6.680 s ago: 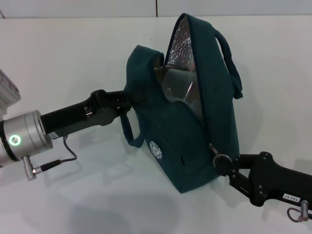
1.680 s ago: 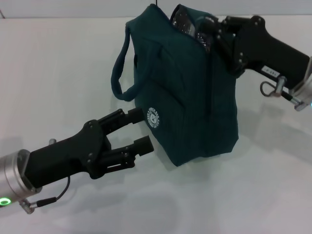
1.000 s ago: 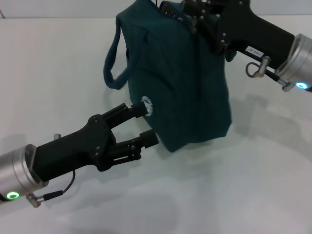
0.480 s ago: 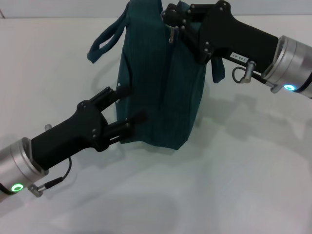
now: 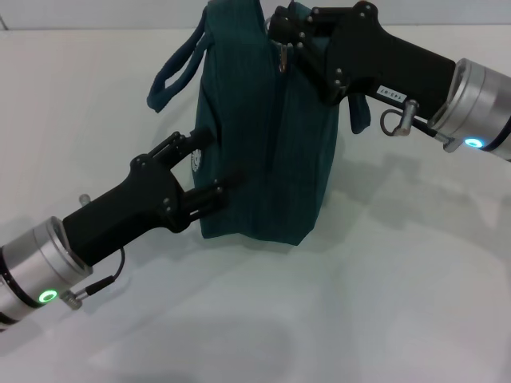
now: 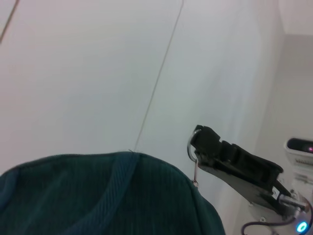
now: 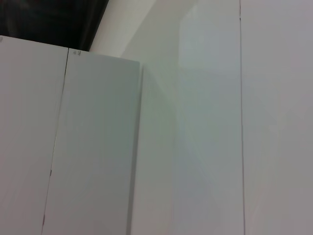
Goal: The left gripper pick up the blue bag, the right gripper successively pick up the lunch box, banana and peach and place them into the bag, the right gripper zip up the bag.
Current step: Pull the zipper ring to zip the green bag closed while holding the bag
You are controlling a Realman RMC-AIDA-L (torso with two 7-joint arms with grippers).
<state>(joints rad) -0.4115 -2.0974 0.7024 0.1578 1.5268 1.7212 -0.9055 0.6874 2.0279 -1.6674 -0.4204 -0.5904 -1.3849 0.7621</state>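
The blue bag [image 5: 267,159] stands upright on the white table, its top pulled closed; its cloth top also fills the low part of the left wrist view [image 6: 98,196]. My right gripper [image 5: 279,32] is at the bag's top edge, shut on the zipper pull [image 5: 281,57], whose metal ring hangs from the claw [image 6: 195,169]. My left gripper [image 5: 217,158] is open, its two fingers lying against the bag's left side around the white logo. The lunch box, banana and peach are out of view.
One loop handle [image 5: 172,68] sticks out to the left of the bag, the other [image 5: 357,116] hangs under my right arm. Bare white table [image 5: 383,279] lies in front and to the right. The right wrist view shows white wall panels and a dark area at the top left.
The right gripper drew the zipper from the bag's low front up to its top, closing the bag. The left gripper let go and stayed by the bag's side.
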